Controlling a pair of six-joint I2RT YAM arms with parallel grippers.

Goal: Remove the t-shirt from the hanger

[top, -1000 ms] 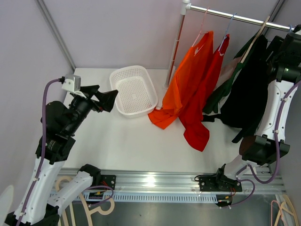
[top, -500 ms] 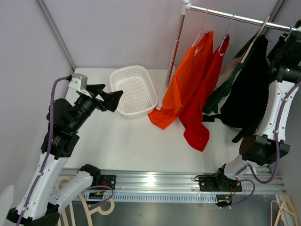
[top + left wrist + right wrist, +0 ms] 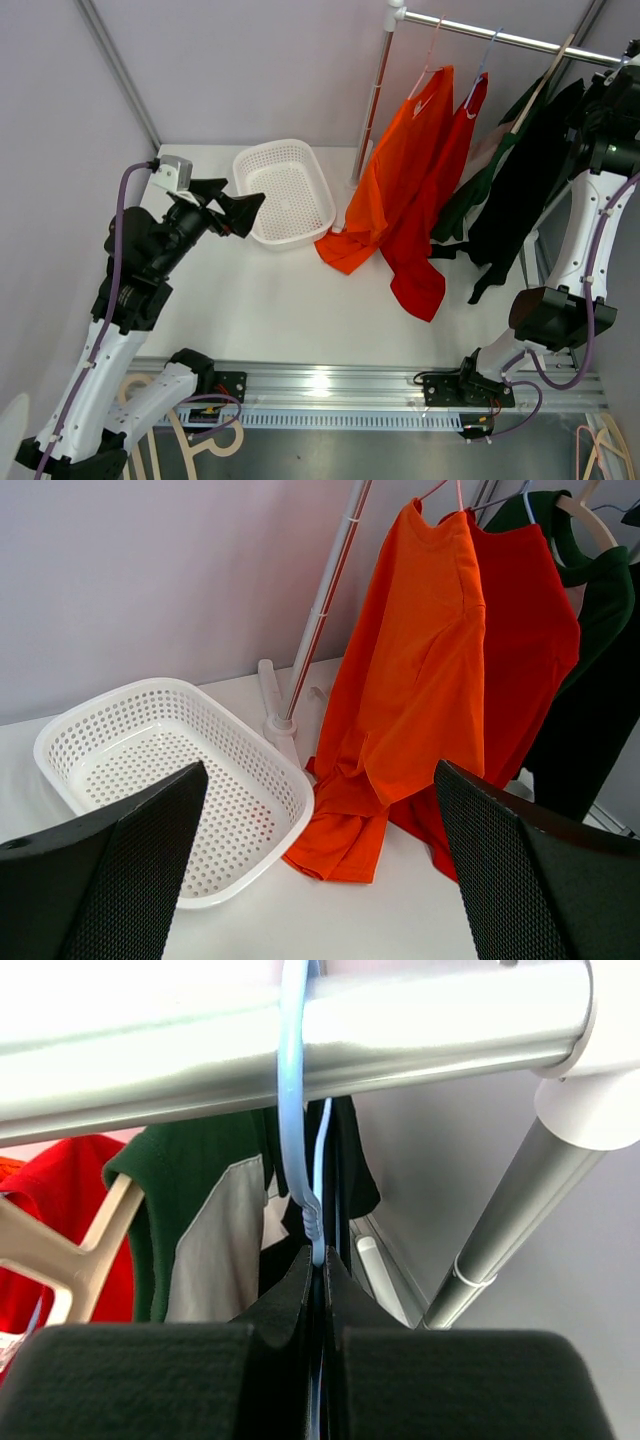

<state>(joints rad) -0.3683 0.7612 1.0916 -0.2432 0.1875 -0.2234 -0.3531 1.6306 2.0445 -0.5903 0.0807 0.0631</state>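
Hanging at 2 o'clock in the top view, the black t-shirt (image 3: pixel 520 200) is on its light-blue hanger (image 3: pixel 293 1110), whose hook sits over the clothes rail (image 3: pixel 500 38). The shirt's lower hem drapes toward the table (image 3: pixel 260 300).

Right gripper (image 3: pixel 320 1270): jaws pressed together on the twisted neck of the light-blue hanger, just under the rail. The wrist view shows the wire pinched between the pads, with black fabric directly behind. Whether any fabric is caught with the wire cannot be told.

Left gripper (image 3: pixel 228 205): jaws spread fully, nothing between them. It hovers at 9 o'clock, beside the white perforated basket (image 3: pixel 270 147) and well apart from the rail.

Neighbours on the rail, toward 12 o'clock from the black shirt:
- green garment (image 3: pixel 470 200) on a wooden hanger (image 3: pixel 70 1245)
- red t-shirt (image 3: pixel 440 190)
- orange t-shirt (image 3: pixel 400 160), its hem pooled on the table

Progress, judged: early. The hanger has been secured, and that is all.

Left to do, judged:
- lift the hook off the rail, or steady the hanger in place
- bring the free arm across to take hold of the fabric
- pull the shirt off the hanger's shoulders
- probably drop the shirt in the basket

Risk, judged: the green garment hangs close against the black one and could drag along with it.
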